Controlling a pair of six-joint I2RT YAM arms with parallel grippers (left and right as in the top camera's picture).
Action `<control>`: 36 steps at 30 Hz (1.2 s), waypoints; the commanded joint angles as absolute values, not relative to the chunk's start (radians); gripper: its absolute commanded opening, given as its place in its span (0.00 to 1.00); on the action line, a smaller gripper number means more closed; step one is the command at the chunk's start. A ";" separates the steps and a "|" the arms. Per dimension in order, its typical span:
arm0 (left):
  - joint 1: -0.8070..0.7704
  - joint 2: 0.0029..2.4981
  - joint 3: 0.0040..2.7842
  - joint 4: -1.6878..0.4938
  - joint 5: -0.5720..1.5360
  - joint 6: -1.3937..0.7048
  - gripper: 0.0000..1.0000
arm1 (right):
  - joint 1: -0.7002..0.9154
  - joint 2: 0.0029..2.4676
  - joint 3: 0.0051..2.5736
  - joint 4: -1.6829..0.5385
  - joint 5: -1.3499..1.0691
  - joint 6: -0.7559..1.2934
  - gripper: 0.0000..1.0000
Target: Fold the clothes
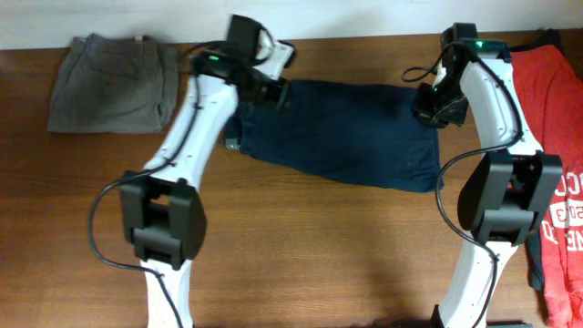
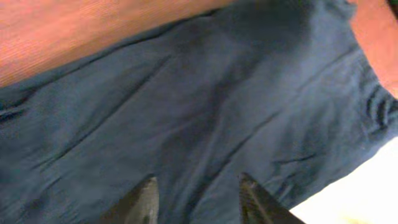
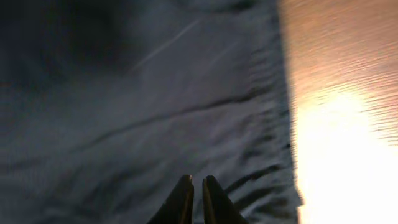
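Navy shorts (image 1: 346,137) lie flat on the table (image 1: 319,246), back-centre, spread sideways between the two arms with the long axis slightly slanted. They look already doubled over into one wide band, though I can't confirm the layers.

Left hand (image 1: 273,91) is at the shorts' left end, near the table's back edge. In the wrist view, the left hand (image 2: 198,179) has its fingers (image 2: 142,202) clearly apart, part-way open, with blue cloth (image 2: 205,106) filling the gap and everything under it. No fold is visible pinched between them, so I can't tell if the tips touch the fabric. Bare wood (image 2: 74,31) shows in the upper left corner of that view.

Right hand (image 1: 437,107) is at the shorts' right end, over the upper right corner. In the wrist view, the right hand (image 3: 195,180) is nearly closed, with only a thin slit between the tips. They hover well above the cloth (image 3: 124,124), just inside its puckered hem. Whether any fabric is caught in that slit, I can't tell. There's bare table (image 3: 336,93) beside the hem, with strong glare.

Off to the sides: grey-olive shorts (image 1: 114,80) folded at the back-left corner, well apart from the navy pair. Red T-shirt (image 1: 556,118) along the right edge, partly behind the right arm.
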State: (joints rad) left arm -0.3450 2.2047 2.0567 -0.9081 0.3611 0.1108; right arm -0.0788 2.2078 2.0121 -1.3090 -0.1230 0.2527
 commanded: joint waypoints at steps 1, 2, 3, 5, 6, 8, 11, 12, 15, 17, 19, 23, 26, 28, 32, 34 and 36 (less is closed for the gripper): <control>-0.375 2.282 2.064 -0.897 0.378 0.093 0.28 | -0.051 2.200 1.996 -1.333 -0.223 0.194 0.11; -0.379 2.303 2.064 -0.894 0.378 0.090 0.23 | -0.045 2.200 1.990 -1.340 -0.225 0.194 0.11; -0.380 2.327 2.064 -0.888 0.377 0.091 0.19 | -0.038 2.200 1.980 -1.340 -0.226 0.194 0.11; -0.377 2.359 2.064 -0.873 0.369 0.090 0.15 | -0.025 2.200 1.969 -1.346 -0.226 0.194 0.11; -0.373 2.372 2.064 -0.865 0.365 0.090 0.13 | -0.019 2.200 1.955 -1.344 -0.225 0.194 0.11; -0.366 2.400 2.064 -0.841 0.336 0.091 0.11 | -0.007 2.200 1.917 -1.331 -0.225 0.190 0.11; -0.348 2.438 2.064 -0.793 0.286 0.092 0.08 | 0.005 2.200 1.835 -1.282 -0.225 0.190 0.11; -0.340 2.448 2.064 -0.775 0.284 0.092 0.06 | 0.006 2.200 1.800 -1.262 -0.225 0.191 0.11; -0.315 2.476 2.064 -0.713 0.284 0.092 0.04 | 0.005 2.200 1.699 -1.195 -0.225 0.191 0.11; -0.299 2.489 2.064 -0.678 0.284 0.092 0.04 | 0.004 2.200 1.629 -1.142 -0.225 0.191 0.11; -0.284 2.498 2.064 -0.649 0.284 0.092 0.04 | 0.004 2.200 1.581 -1.109 -0.224 0.192 0.11; -0.257 2.498 2.064 -0.608 0.264 0.092 0.04 | 0.004 2.200 1.527 -1.093 -0.112 0.249 0.10; -0.237 2.498 2.064 -0.583 0.211 0.095 0.04 | 0.004 2.200 1.515 -1.095 -0.051 0.271 0.10; -0.220 2.498 2.066 -0.579 0.154 0.100 0.04 | 0.004 2.200 1.515 -1.091 -0.037 0.271 0.08; -0.203 2.493 2.130 -0.632 0.077 0.102 0.04 | 0.005 2.200 1.515 -1.086 0.022 0.342 0.05; -0.199 2.481 2.197 -0.700 0.078 0.101 0.04 | 0.005 2.199 1.522 -1.089 0.020 0.349 0.04; -0.198 2.449 2.313 -0.824 0.077 0.101 0.04 | 0.005 2.188 1.544 -1.110 0.020 0.350 0.04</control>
State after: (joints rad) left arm -0.2153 2.4878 2.1529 -0.7158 0.1329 0.0895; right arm 0.0147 2.1658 1.5558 -1.0943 -0.1108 0.3134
